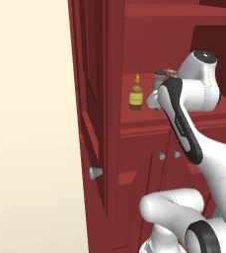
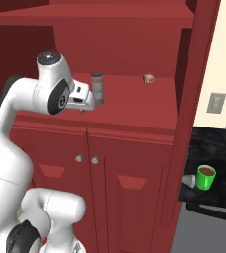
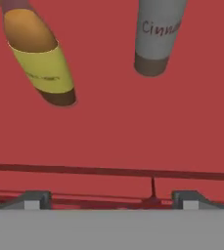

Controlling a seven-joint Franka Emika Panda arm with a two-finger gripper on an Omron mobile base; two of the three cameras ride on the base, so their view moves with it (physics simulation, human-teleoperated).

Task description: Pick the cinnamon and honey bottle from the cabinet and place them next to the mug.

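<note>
Left base view puts the cabinet's (image 1: 102,123) open door edge-on at centre left, a silver knob (image 1: 95,172) sticking out of it low down. Right of that, on the open shelf (image 1: 139,114), the honey bottle (image 1: 136,94) stands upright in the upper middle. Just right of it the cinnamon (image 1: 160,78) peeks out behind the arm's white gripper, which is partly visible from this side.

Right base view shows the arm reaching in from the left, with the gripper (image 2: 88,103) at upper left centre, level with the shelf. The cinnamon jar stands upright just beside it on the right; whether they touch I cannot tell. Farther right on the same shelf lies a small pinkish-brown lump (image 2: 149,78), well apart from the jar. Below are 2 closed lower doors with 2 knobs (image 2: 86,159). At lower right, outside the cabinet, the green mug (image 2: 206,177) sits on a dark counter (image 2: 218,197).

Hand view has the honey bottle at upper left and the cinnamon at upper right, standing apart on the red shelf. The 2 finger tips (image 3: 34,199) at the bottom edge are spread wide, released, with nothing between them.
</note>
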